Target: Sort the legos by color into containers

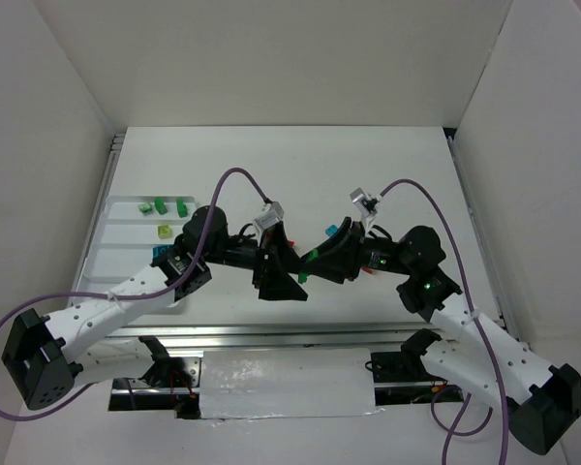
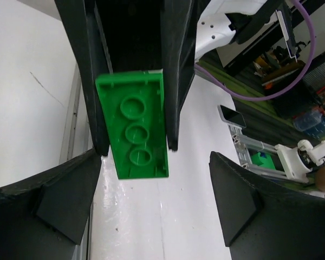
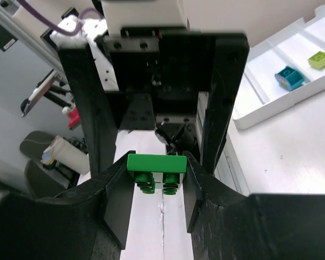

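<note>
1. Left arm base at 7 o'clock and right arm base at 5 o'clock, on the near edge of the table (image 1: 368, 174). A purple cable (image 1: 234, 174) loops off each arm.
2. Right gripper (image 3: 157, 169), table centre, reaching toward 9 o'clock. It is clenched on the green brick (image 2: 134, 127), pinching its long sides at one end.
3. The green brick is held clear of the table, with its hollow underside facing the left wrist camera. Its free end pokes out at the mouth of the left gripper.
   - Handling, as a judgement: light, rigid, smooth-walled, so liable to pivot or slip in a shallow pinch, but not fragile.
   - Best hold: the exposed half, across the two long sides and square on.
4. Left gripper (image 2: 154, 154), centre, pointing toward 3 o'clock. It is released, with fingers spread wide either side of the brick's free end and touching nothing.
5. Obstruction: the right fingers cover the far half of the brick, which leaves little spare length. A take here needs care not to clamp onto them.
6. White tray (image 1: 126, 225) at 9–10 o'clock, well apart from the grippers. The left forearm crosses its near portion.
7. Tray contents:
   - One teal brick (image 3: 288, 77).
   - One lime brick (image 1: 164, 231) in the next compartment out.
   - Three green bricks (image 1: 160, 204) in the farthest compartment, the likely destination.
</note>
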You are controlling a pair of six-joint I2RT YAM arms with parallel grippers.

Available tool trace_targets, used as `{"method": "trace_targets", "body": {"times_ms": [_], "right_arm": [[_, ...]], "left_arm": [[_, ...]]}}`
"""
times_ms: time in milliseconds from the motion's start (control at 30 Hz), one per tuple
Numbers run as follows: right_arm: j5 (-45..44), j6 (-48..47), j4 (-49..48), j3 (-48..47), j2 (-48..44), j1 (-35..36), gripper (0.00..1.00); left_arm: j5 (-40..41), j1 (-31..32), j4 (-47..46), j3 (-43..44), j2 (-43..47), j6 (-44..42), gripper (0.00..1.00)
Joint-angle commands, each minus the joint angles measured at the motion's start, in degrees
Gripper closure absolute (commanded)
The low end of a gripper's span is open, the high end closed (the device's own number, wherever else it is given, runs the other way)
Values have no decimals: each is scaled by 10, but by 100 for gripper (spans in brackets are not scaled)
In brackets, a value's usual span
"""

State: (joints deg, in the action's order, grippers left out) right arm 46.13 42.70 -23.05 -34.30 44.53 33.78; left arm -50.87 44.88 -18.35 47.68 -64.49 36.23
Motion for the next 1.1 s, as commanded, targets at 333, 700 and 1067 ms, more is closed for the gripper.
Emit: {"method": "trace_targets", "body": {"times_ms": [333,700,1067], "right_arm": [[5,-7,-24,10,-9,4,94],[-29,-13,-11,18,-22,2,8],[-76,-23,32,13,-36,1,0]], "left_arm": [[-40,3,-91,47,-25,16,75],[-22,4,-37,65,-23,-12,100],[-23,4,-41,58,-27,-7,100]]}}
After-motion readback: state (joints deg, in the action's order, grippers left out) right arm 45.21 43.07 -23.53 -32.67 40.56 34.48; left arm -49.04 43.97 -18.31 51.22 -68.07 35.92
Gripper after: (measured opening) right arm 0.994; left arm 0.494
